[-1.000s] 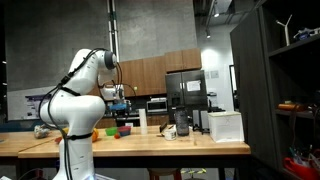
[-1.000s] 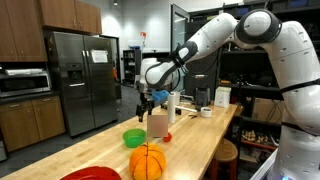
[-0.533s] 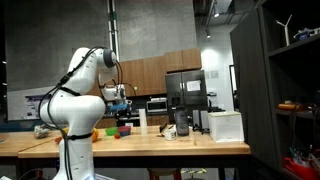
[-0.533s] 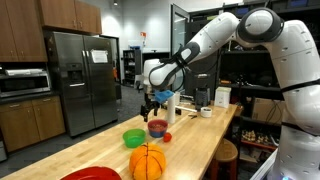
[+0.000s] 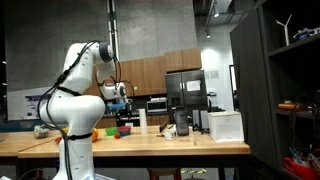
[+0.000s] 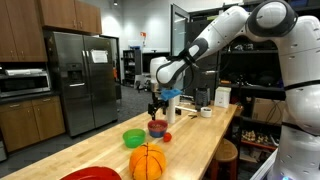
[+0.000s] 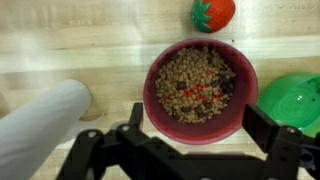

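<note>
Pincer [image 7: 197, 122] hangs with jaws apart directly above the maroon bowl of pellets [image 7: 195, 88], which stands on the bench [image 7: 60, 50] between green bowl [image 7: 296, 100] and white cup [image 7: 40, 125], not yet gripped or lifted.

One maroon bowl [image 7: 149, 92], one green bowl [image 7: 295, 100], one toy strawberry [image 7: 213, 12], one orange ball [image 6: 147, 160].

Pale matt wooden countertop [image 7: 70, 45], glossy maroon bowl [image 7: 200, 137], perhaps plastic.

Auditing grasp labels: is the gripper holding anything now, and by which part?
Nothing is held. The gripper hangs open above the filled maroon bowl, with its jaws apart and clear of the rim.
</note>
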{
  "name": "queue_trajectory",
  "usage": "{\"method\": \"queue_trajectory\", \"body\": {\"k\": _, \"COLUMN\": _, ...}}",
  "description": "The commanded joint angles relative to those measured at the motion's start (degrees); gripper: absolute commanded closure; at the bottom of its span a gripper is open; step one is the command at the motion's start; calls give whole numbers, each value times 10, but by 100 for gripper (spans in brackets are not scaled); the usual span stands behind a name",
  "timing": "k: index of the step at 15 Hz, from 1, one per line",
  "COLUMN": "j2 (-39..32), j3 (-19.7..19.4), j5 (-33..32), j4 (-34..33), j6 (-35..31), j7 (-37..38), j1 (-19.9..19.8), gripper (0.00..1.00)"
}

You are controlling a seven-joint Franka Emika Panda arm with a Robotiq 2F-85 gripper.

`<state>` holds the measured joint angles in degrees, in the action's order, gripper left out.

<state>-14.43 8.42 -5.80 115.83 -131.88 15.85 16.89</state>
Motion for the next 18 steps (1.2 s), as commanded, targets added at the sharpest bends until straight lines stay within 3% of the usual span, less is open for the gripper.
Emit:
{"method": "queue_trajectory", "body": {"k": 1, "j2": 53, "j3": -4, "j5": -3, "j4": 65, "j6": 3, "j7": 37, "j1": -9, "gripper": 0}}
{"method": "queue_trajectory", "body": {"k": 11, "j2": 79, "j3": -8, "j5": 49, "j4": 151, "j6": -85, "j7": 111, "j1": -38, "gripper": 0}}
{"method": "queue_trajectory", "body": {"k": 16, "j2": 73, "j3": -21, "j5": 5, "j4": 156, "j6": -78, "j7": 202, "j1": -31, "gripper": 0}}
{"method": "queue_trajectory", "body": {"k": 17, "j2": 71, "j3": -21, "j5": 5, "j4": 156, "j6": -80, "j7": 209, "j1": -33, "gripper": 2}}
{"method": "queue_trajectory", "body": {"k": 18, "j2": 70, "j3": -21, "j5": 2, "j4": 156, "j6": -82, "j7": 220, "j1": -33, "gripper": 26}}
